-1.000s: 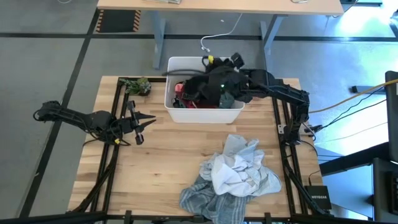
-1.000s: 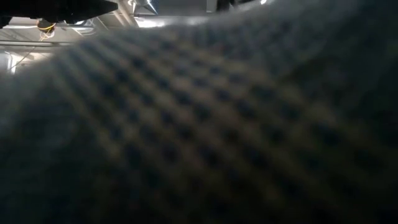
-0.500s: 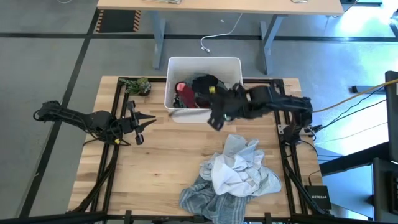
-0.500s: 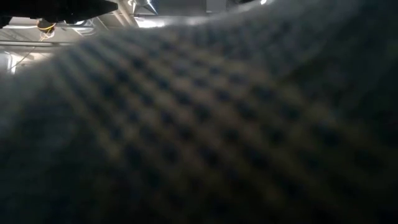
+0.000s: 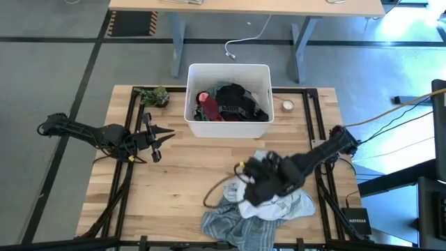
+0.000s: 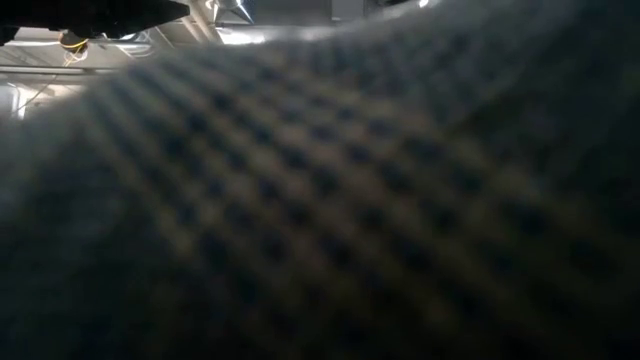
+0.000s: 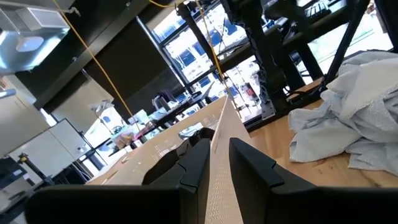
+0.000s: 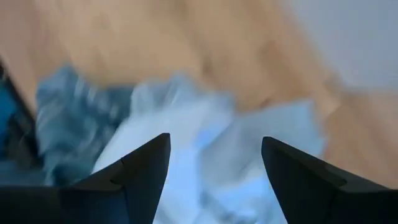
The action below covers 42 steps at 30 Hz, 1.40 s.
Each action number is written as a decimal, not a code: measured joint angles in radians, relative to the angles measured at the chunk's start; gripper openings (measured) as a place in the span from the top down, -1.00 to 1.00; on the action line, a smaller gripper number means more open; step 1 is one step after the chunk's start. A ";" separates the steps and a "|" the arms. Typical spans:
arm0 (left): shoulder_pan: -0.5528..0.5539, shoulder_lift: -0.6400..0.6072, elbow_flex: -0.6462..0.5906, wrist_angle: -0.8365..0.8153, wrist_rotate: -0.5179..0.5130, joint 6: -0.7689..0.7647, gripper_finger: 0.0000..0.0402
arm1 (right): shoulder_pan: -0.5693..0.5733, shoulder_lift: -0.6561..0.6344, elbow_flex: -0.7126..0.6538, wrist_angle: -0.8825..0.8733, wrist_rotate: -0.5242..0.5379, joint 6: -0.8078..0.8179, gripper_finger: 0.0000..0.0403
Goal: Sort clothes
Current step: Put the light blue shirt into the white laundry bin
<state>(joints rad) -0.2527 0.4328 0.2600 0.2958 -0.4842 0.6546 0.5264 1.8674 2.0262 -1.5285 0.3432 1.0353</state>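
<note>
low view blocked – blurred checked fabric (image 6: 330,210) fills lens

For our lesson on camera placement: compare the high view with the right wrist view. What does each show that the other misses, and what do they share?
Only the high view shows the white bin holding dark and red clothes, the green potted plant, and the left gripper waiting at the table's left side.

Only the right wrist view shows the right gripper with its fingers spread open.

Both show the pile of pale clothes and wooden table around it, the right gripper above the pile.
</note>
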 joint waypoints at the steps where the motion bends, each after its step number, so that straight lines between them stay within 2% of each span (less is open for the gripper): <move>1: 0.000 0.000 0.000 0.000 0.000 -0.007 0.72 | 0.015 0.000 -0.032 0.020 -0.042 0.034 -0.34; 6: 0.000 0.000 0.000 0.000 0.000 -0.017 0.72 | 0.066 0.001 -0.188 0.197 -0.183 0.139 -0.34; 14: 0.000 0.000 0.000 0.000 0.000 -0.023 0.72 | 0.042 0.002 -0.414 0.411 -0.168 0.072 -0.34; 20: 0.000 0.000 0.000 -0.001 0.000 -0.020 0.72 | -0.024 0.001 -0.586 0.489 -0.081 0.054 -0.34; 26: 0.014 0.000 0.000 -0.002 0.000 -0.021 0.72 | -0.088 0.001 -0.750 0.705 -0.162 -0.051 -0.29; 29: 0.024 0.000 0.000 -0.001 0.000 -0.043 0.72 | -0.116 0.000 -0.824 0.828 -0.228 -0.076 -0.17; 33: 0.033 0.003 0.000 -0.001 0.000 -0.060 0.72 | -0.145 -0.007 -0.885 0.919 -0.283 -0.086 0.09; 40: 0.053 0.011 0.000 -0.002 0.000 -0.049 0.72 | -0.162 -0.006 -0.891 0.915 -0.276 -0.155 0.81; 42: 0.057 0.011 0.000 -0.003 0.000 -0.064 0.72 | -0.161 -0.004 -0.883 0.910 -0.263 -0.170 0.89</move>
<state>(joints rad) -0.1953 0.4442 0.2600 0.2933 -0.4839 0.5906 0.3657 1.8634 1.1431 -0.6183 0.0806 0.8651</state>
